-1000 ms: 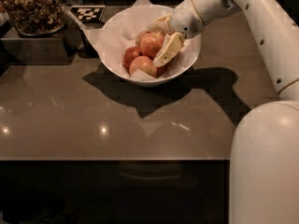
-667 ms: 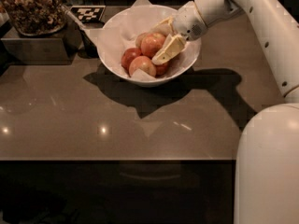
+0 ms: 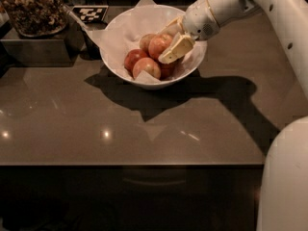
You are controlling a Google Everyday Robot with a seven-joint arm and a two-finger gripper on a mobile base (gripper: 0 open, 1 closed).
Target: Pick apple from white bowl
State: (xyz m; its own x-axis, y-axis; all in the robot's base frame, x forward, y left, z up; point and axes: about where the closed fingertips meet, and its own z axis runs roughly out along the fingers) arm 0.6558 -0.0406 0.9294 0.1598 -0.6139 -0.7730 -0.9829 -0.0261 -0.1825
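Observation:
The white bowl [image 3: 191, 64], lined with white paper, stands at the back middle of the brown table. It holds several apples. The largest, red-orange apple [image 3: 159, 45] sits on top of the pile. My gripper [image 3: 169, 38] reaches in from the right, one cream finger [image 3: 176, 49] against the apple's lower right side and the other above its upper right. The fingers look closed on this apple, which still rests among the others. A red apple [image 3: 133, 59] and a paler apple [image 3: 147, 67] lie in front of it.
A glass dish of dark dried pieces [image 3: 31, 8] stands on a dark box [image 3: 33, 47] at the back left. A checkered tag [image 3: 89, 13] lies behind the bowl. My white body [image 3: 284, 177] fills the lower right. The table's front edge [image 3: 130, 164] crosses below.
The fingers have drawn a little closer together around the top apple. The arm has shifted slightly to the right.

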